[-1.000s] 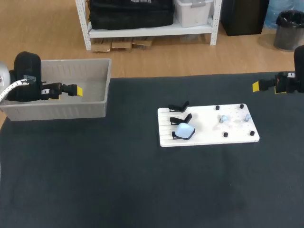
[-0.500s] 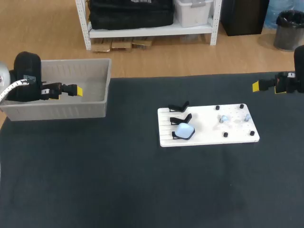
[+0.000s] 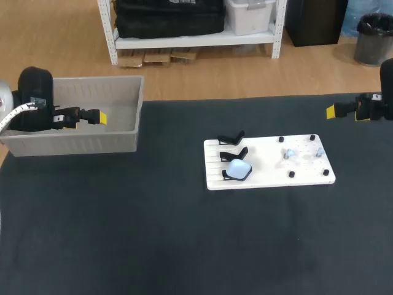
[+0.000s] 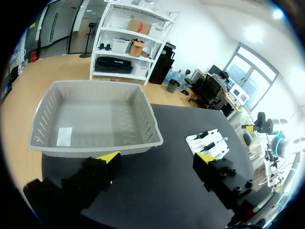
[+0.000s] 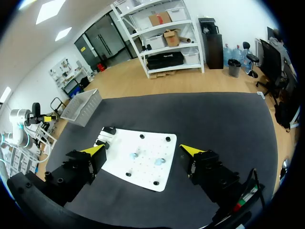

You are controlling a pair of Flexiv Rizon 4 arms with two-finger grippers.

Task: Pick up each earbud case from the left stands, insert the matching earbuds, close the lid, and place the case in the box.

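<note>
1. Pale blue case (image 3: pixel 239 168) propped at a slant on the front stand (image 3: pixel 228 177), at the left end of the white board (image 3: pixel 270 178). Probably raised that way so that fingers can close on it from two sides. Cannot tell whether its lid is open.
2. Two more black stands (image 3: pixel 233 153) just behind it, both bare.
3. Two small pale earbuds (image 3: pixel 289 153) on the right half of the same board, among short black pegs (image 3: pixel 292 174), apart from each other and from the case. Likely set in fixed spots so each is easy to find and pinch.
4. Board lying flat on the dark desk (image 3: pixel 184 246), nearer the right arm than the left but seemingly within reach of either.
5. Grey box (image 3: pixel 73 144) at the far left corner of the desk, well apart from the board. Serves as the drop-off place, out of the way of the working area.
6. Left gripper (image 4: pixel 156 158) held above the box, fingers spread wide, nothing between them.
7. Right gripper (image 5: pixel 142 150) held above the desk's right side and facing the board, likewise wide open and holding nothing.
8. Judging by this, both arms parked clear of the board, with no reach for the case begun.
</note>
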